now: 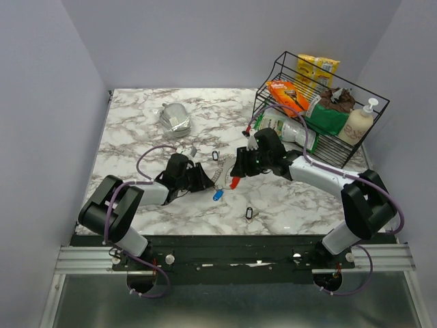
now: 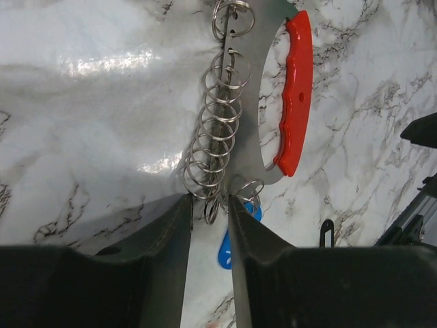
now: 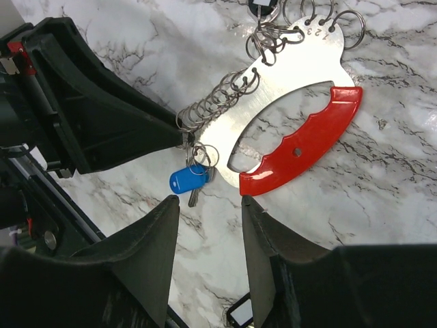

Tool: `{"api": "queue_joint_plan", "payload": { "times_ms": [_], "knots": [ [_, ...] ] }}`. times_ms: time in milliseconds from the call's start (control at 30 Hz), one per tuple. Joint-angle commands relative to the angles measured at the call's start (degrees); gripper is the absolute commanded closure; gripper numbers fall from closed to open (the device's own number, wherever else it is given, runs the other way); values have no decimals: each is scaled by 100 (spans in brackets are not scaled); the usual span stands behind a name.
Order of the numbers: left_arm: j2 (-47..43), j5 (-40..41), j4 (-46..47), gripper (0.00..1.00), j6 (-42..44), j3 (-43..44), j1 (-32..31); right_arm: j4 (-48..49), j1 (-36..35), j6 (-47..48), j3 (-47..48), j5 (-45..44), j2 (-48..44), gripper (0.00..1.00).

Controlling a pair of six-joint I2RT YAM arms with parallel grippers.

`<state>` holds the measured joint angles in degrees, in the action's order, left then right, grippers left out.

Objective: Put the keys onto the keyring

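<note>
While its jaws stand apart, the left gripper (image 2: pixel 210 202) straddles the keyring (image 2: pixel 247 123).

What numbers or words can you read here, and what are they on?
"1 2 3": stamped on the silver plate of the keyring, beside its rings.
Too small to read: print on the packets and bottle in the wire basket.

Counter (image 1: pixel 136 137): white marble pattern with grey-brown veining.
Keyring (image 3: pixel 287 102): silver metal plate and rings, with a red plastic grip (image 3: pixel 300 147) and a blue tag (image 3: pixel 186 181).
Keys (image 1: pixel 249 213): black heads, light centres.
Left gripper (image 2: pixel 209 201) and right gripper (image 3: pixel 209 201): black jaws.
Cables (image 1: pixel 147 156): purple.
Wire rack (image 1: pixel 337 77): black, holding yellow, orange and green packets.
Pouch (image 1: pixel 175 118): silver foil.
</note>
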<state>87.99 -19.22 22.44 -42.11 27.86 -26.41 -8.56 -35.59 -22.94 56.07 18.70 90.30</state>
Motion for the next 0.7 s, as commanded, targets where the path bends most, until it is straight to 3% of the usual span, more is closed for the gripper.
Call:
{"api": "queue_joint_plan", "payload": {
  "times_ms": [0, 467, 667],
  "knots": [
    [368, 103, 200, 67, -113, -43, -92, 126, 26, -18, -158, 152, -136, 50],
    [-53, 481, -635, 70, 177, 62, -109, 188, 26, -18, -176, 292, -74, 49],
    [-115, 437, -469, 70, 10, -52, -110, 223, 35, -18, -193, 345, -21, 49]
  ]
}}
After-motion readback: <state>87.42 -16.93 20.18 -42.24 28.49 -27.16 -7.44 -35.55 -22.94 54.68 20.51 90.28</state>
